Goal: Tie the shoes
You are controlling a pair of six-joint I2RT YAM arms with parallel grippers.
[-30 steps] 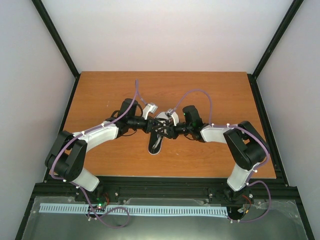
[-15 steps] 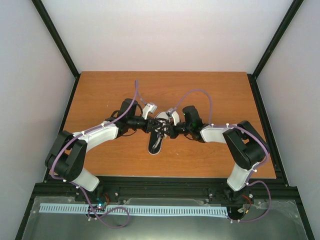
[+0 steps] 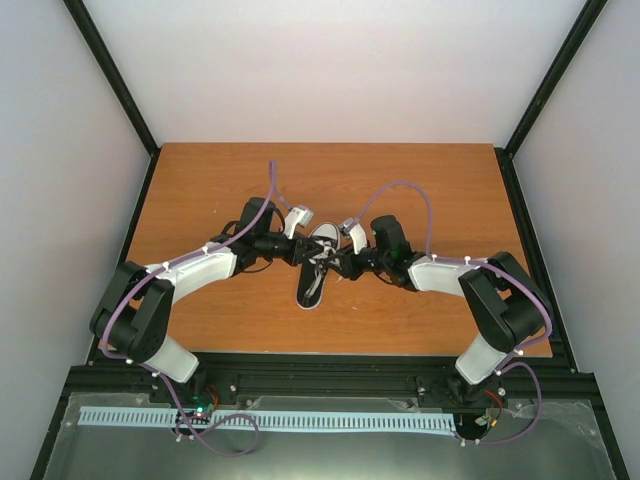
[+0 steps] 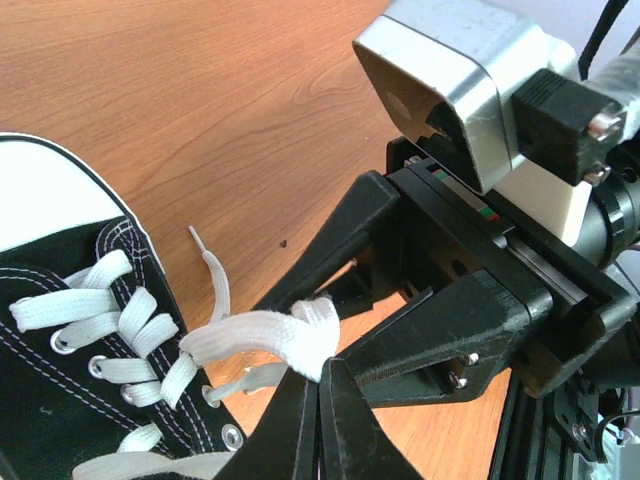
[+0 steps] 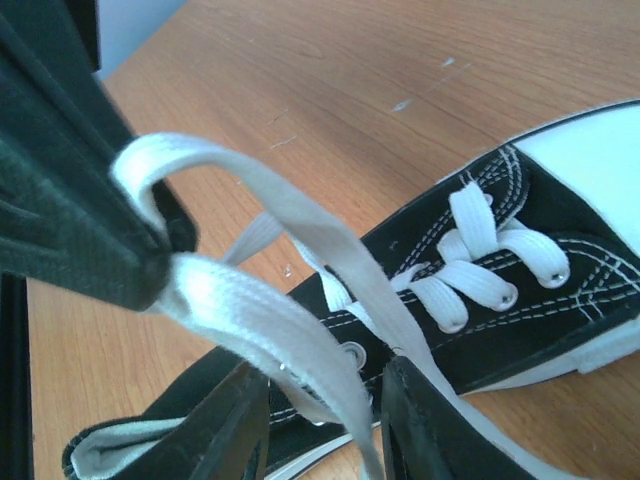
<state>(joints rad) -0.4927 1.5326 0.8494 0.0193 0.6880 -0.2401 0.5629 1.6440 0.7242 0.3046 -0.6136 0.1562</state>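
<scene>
The black canvas sneaker (image 3: 311, 290) lies mid-table, white toe cap away from the arm bases; it also shows in the left wrist view (image 4: 60, 350) and the right wrist view (image 5: 590, 310). My left gripper (image 3: 307, 256) (image 4: 320, 368) is shut on a folded loop of white lace (image 4: 270, 335) just off the shoe's side. My right gripper (image 3: 339, 264) (image 5: 325, 395) faces it from the other side, jaws apart, with a lace strand (image 5: 300, 340) running loosely between them. In the right wrist view the left gripper's fingers (image 5: 70, 220) pinch the lace loop at upper left.
The wooden table (image 3: 200, 190) is bounded by black frame posts and white walls. The right gripper's body (image 4: 470, 330) sits very close in front of the left fingers. Purple cables arch over both wrists.
The right arm has drawn back slightly to the right, away from the left gripper. The left arm stays put, still holding the lace over the shoe.
</scene>
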